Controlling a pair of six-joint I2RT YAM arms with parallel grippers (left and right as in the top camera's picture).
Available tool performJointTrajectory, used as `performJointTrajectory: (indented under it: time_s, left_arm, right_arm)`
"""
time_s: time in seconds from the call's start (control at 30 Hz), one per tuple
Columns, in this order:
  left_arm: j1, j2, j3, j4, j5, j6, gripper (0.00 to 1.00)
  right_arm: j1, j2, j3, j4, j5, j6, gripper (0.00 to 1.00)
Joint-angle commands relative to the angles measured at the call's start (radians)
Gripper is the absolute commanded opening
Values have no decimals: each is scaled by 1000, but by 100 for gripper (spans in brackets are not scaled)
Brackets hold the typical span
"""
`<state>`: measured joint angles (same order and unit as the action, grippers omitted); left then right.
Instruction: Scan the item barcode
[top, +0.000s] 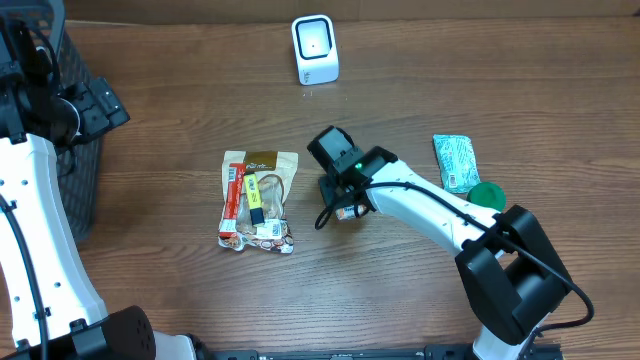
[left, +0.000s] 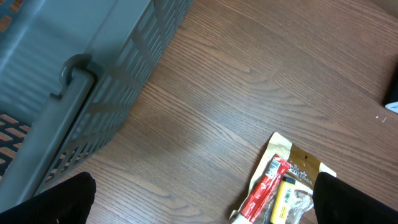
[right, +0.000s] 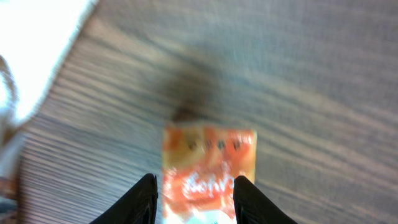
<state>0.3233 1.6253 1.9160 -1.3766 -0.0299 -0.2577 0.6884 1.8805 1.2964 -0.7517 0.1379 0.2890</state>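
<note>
A small orange packet (right: 208, 177) with pale lettering lies on the desk (top: 180, 100), well apart from the upright white scanner (top: 315, 48).

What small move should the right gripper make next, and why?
Probably close the right gripper on the orange packet: it sits between the fingers, and the white scanner that must read it stands well away.

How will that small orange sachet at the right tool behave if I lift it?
The orange sachet looks flat and thin, so it is probably light and floppy when lifted. Its printed wrapper may slip in the right tool. Lying flat on the table, it shouldn't roll.
</note>
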Motion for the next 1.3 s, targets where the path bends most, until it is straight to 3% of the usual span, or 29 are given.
performJointTrajectory:
  time_s: [0.0,0.27,0.47,0.73,1.27]
  left_arm:
    - [2,-4,17,0,4,8,99]
    - [2,-4,17,0,4,8,100]
    - [2,-4,17,0,4,8,100]
    - [2,-4,17,0,4,8,100]
    - [2,-4,17,0,4,8,100]
  right_arm:
    - [-2,-22,34,-6,3,-9,41]
    - [-71,-22,34,-89,-13,-10,40]
    - [-160,-21,33,-121,-229,-111,38]
    - [-225,-21,24,-125,-381,-142,34]
    - [-226,-21,-118,3,-395,-140,33]
